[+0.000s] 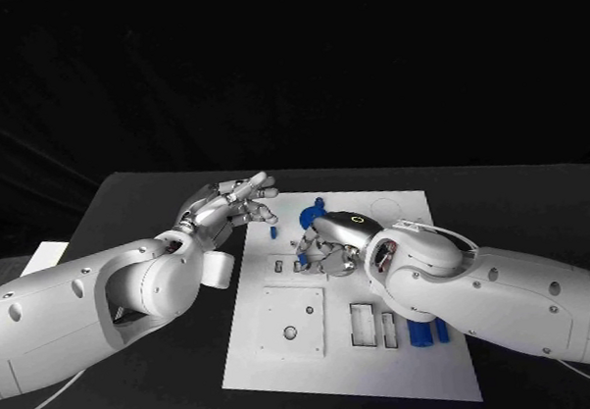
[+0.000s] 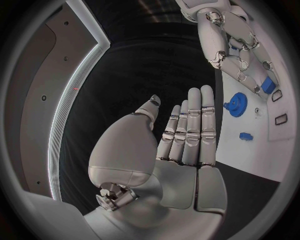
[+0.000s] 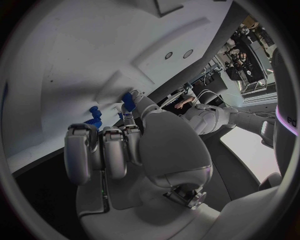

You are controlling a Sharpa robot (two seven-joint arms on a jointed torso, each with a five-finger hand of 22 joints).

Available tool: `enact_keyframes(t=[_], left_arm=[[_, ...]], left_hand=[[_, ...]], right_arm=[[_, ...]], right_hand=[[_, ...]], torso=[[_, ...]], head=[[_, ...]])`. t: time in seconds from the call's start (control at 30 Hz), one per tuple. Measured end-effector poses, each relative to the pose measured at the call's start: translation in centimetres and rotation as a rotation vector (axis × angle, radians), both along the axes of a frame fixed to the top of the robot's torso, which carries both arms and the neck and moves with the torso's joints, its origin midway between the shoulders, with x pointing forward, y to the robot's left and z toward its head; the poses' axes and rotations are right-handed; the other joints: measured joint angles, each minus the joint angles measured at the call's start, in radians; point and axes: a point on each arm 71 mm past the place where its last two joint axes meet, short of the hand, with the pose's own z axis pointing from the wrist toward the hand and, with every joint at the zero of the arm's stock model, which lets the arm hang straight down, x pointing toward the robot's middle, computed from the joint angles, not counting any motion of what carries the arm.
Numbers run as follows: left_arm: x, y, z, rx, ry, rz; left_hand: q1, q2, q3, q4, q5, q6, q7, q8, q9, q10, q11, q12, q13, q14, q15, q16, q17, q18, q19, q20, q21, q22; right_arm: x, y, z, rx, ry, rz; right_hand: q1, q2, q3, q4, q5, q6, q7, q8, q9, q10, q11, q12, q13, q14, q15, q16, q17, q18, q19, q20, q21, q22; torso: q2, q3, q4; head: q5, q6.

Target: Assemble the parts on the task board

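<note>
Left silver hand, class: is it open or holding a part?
Open. In the left wrist view the left silver hand has its fingers straight, with nothing in them, beside the white task board.

White task board (image 1: 343, 357), blue parts (image 1: 425, 334)

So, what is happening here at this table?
The robot is assembling small blue parts on the white task board. Its right hand is above the board, fingers curled around a blue part. Its left hand hovers open beside the board, holding nothing. A blue gear lies on the board.
</note>
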Motion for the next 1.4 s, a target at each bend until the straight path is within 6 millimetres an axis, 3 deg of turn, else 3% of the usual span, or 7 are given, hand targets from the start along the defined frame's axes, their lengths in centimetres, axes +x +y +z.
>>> enact_keyframes(t=[0.4,0.6,0.67,0.83,1.1,1.4], left_arm=[[0.0,0.04,0.01,0.0,-0.001,0.001],[0.0,0.05,0.01,0.0,-0.001,0.001],[0.0,0.05,0.01,0.0,-0.001,0.001],[0.0,0.05,0.01,0.0,-0.001,0.001],[0.0,0.03,0.01,0.0,-0.001,0.001],[0.0,0.03,0.0,0.0,-0.001,0.001]], left_hand=[[0.0,0.0,0.0,0.0,0.0,0.0,0.0,0.0,0.0,0.0,0.0,0.0,0.0,0.0,0.0,0.0,0.0,0.0,0.0,0.0,0.0,0.0],[0.0,0.0,0.0,0.0,0.0,0.0,0.0,0.0,0.0,0.0,0.0,0.0,0.0,0.0,0.0,0.0,0.0,0.0,0.0,0.0,0.0,0.0],[0.0,0.0,0.0,0.0,0.0,0.0,0.0,0.0,0.0,0.0,0.0,0.0,0.0,0.0,0.0,0.0,0.0,0.0,0.0,0.0,0.0,0.0],[0.0,0.0,0.0,0.0,0.0,0.0,0.0,0.0,0.0,0.0,0.0,0.0,0.0,0.0,0.0,0.0,0.0,0.0,0.0,0.0,0.0,-0.001],[0.0,0.0,0.0,0.0,0.0,-0.004,0.004,0.0,-0.001,0.0,0.0,0.0,-0.001,0.0,0.0,0.0,0.0,0.0,0.0,0.0,0.0,-0.002],[0.0,0.0,0.0,0.0,0.0,-0.004,0.004,0.0,-0.001,0.0,0.0,0.0,-0.001,0.0,0.0,0.0,0.0,0.0,0.0,0.0,0.0,-0.002]], right_arm=[[-0.03,-0.31,0.03,-0.032,-0.012,0.001],[-0.05,-0.41,-0.02,-0.045,-0.012,0.0],[-0.05,-0.42,-0.02,-0.048,-0.012,-0.001],[-0.03,-0.42,0.01,-0.052,-0.014,-0.003],[-0.08,-0.36,-0.01,-0.053,-0.016,-0.005],[-0.13,-0.36,-0.12,-0.047,-0.02,-0.014]], right_hand=[[-0.006,-0.006,0.0,0.0,0.0,0.002,0.001,0.0,-0.004,0.0,0.0,-0.002,0.0,0.0,0.0,0.0,0.0,0.0,0.0,0.0,0.0,0.0],[-0.032,-0.032,-0.002,0.002,0.008,0.009,-0.005,-0.006,-0.004,0.0,0.0,-0.011,-0.002,0.0,0.0,0.0,0.0,0.0,0.0,0.0,0.0,0.0],[-0.044,-0.043,-0.009,0.009,0.033,0.004,0.0,-0.01,-0.007,0.0,0.0,-0.017,-0.001,0.0,0.0,0.0,0.0,0.0,0.0,0.0,-0.001,0.0],[-0.067,-0.066,-0.024,0.018,0.036,-0.009,0.01,-0.017,-0.009,0.002,0.002,-0.023,-0.001,0.0,0.0,0.0,0.0,0.0,0.0,0.0,-0.004,0.0],[-0.112,-0.085,-0.061,0.05,-0.035,-0.03,0.013,-0.024,-0.013,-0.003,0.01,-0.055,-0.001,-0.003,0.004,0.0,0.0,0.0,0.0,0.007,-0.007,0.0],[-0.122,-0.087,-0.083,0.066,-0.039,-0.054,0.016,-0.034,-0.018,-0.012,0.019,-0.081,-0.001,0.0,0.007,0.0,0.0,0.0,0.0,0.007,-0.012,-0.004]], torso=[[0.0,-0.0001,0.0002],[0.0,0.0,-0.0003],[0.0,0.0,-0.0004],[0.0,0.0,-0.0004],[0.0,-0.0007,-0.0004],[0.0,-0.0007,0.0]], head=[[-0.003,-0.002],[-0.002,-0.003],[-0.002,-0.003],[-0.003,-0.004],[-0.005,-0.004],[-0.005,-0.004]])
